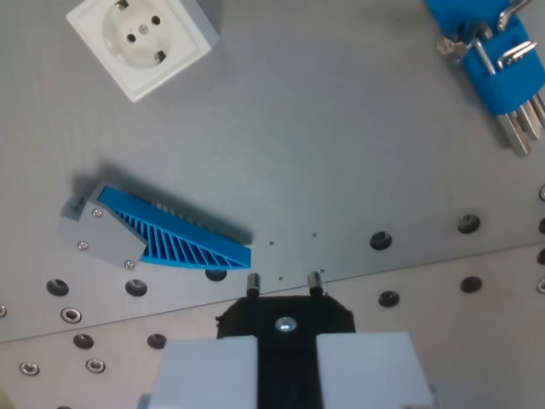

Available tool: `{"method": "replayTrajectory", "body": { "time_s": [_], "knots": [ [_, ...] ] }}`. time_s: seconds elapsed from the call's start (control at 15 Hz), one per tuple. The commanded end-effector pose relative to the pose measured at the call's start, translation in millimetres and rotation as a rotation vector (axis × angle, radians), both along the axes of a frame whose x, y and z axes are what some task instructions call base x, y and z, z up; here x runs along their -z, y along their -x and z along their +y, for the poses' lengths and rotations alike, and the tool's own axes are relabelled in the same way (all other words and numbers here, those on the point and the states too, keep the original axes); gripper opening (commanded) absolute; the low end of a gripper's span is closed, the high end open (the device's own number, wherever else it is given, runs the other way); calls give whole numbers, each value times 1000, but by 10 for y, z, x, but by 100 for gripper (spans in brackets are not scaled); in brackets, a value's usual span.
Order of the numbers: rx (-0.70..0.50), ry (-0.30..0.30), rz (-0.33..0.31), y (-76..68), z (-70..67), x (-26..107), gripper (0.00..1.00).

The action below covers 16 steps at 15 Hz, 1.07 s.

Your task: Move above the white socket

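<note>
Gripper (284, 345) at six o'clock clamps a black plug (284, 322), its two pins (314, 281) pointing forward. Just beyond, at eight o'clock, lies a blue ribbed wedge (183, 240). Farthest, at eleven o'clock, sits the white socket (140, 40).

White socket (141, 40): square white housing with a round recessed face, lying flat on the grey metal surface at the wrist view's upper left, face up. Housing is rotated, corners pointing diagonally; its top edge is cut off by the frame. 2 dark pin holes visible in the recess, plus 2 small earthing clips at the rim. Nothing inserted.
</note>
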<state>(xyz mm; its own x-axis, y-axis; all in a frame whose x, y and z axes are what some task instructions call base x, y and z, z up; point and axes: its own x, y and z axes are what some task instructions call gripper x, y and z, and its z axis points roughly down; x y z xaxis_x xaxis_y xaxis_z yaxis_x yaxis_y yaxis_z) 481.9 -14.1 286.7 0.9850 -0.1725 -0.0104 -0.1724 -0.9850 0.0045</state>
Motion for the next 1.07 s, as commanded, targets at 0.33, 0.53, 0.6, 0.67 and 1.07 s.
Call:
{"method": "replayTrajectory", "body": {
  "time_s": [0.33,0.53,0.6,0.67,1.07],
  "knots": [
    [-222,-28,-73,-73,126,342,0],
    [-270,-33,-73,-122,194,487,0],
    [-288,-34,-74,-137,212,536,0],
    [-302,-36,-74,-153,230,585,0],
    [-391,-42,-70,-259,356,874,0]
  ]
}}
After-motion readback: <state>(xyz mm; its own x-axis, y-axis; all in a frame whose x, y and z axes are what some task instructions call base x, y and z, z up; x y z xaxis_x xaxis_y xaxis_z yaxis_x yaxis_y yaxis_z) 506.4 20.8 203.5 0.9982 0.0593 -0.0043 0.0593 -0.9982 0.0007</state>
